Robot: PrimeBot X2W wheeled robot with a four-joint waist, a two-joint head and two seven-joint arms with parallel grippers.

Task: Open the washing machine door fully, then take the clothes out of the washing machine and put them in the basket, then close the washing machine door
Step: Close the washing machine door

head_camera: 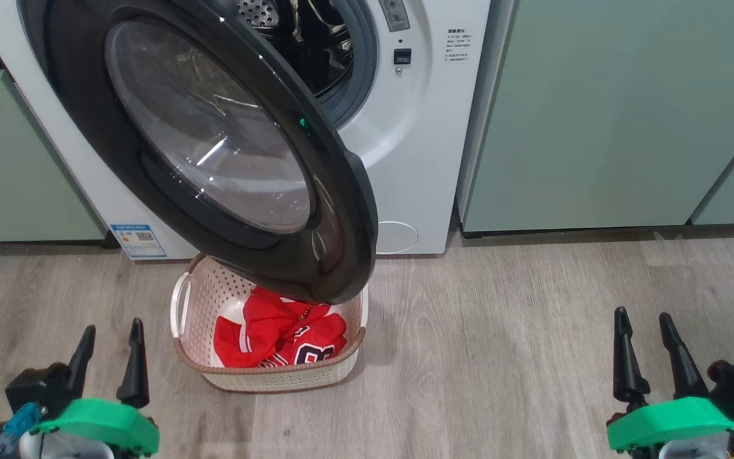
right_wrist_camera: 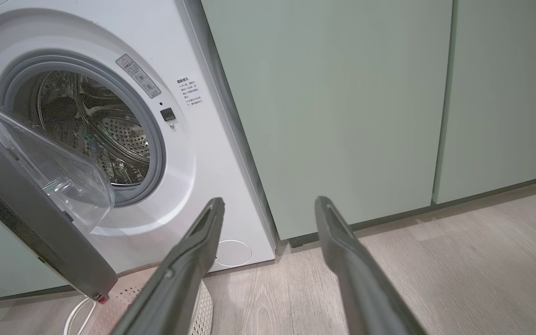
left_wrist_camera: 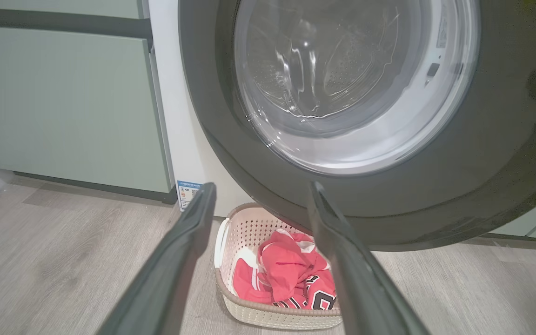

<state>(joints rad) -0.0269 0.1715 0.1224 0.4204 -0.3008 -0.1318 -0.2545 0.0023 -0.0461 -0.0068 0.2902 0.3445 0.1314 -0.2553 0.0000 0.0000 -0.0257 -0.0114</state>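
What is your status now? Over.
Left gripper, right gripper: open, empty. Clothes in basket. Washing machine door open, overhanging basket.

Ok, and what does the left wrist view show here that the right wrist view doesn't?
Left wrist view, not the right: the red clothes lying in the basket, the blue-white label low on the washing machine, and the outer face of the washing machine door.
Right wrist view, not the left: the door's inner side with its bulging glass bowl, and the small round service flap.
Both: the open door, the machine, part of the basket, pale green cabinets, wood floor. The left gripper and right gripper are open and empty.
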